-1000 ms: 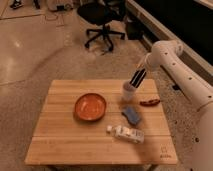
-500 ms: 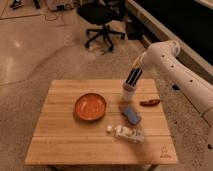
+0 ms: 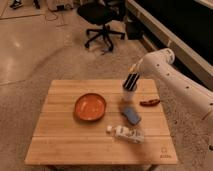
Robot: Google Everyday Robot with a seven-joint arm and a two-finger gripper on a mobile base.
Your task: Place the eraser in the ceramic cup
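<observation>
Nearest the bottom edge of the frame, a clear plastic bottle (image 3: 126, 133) lies on its side on the wooden table (image 3: 60, 145), with a flat blue pad (image 3: 131, 114) just above it and the orange bowl (image 3: 90, 106) to its left. A small red-brown thing (image 3: 149, 102) sits over at the right edge.

Further back, right of centre, the eraser (image 3: 131, 80) now stands tilted with its lower end down inside the ceramic cup (image 3: 128, 96). I'd say the drop is basically there.

The gripper (image 3: 135, 68) is right at the eraser's top end, but honestly I can't tell if it's let go. The arm runs out of frame at the right.
</observation>
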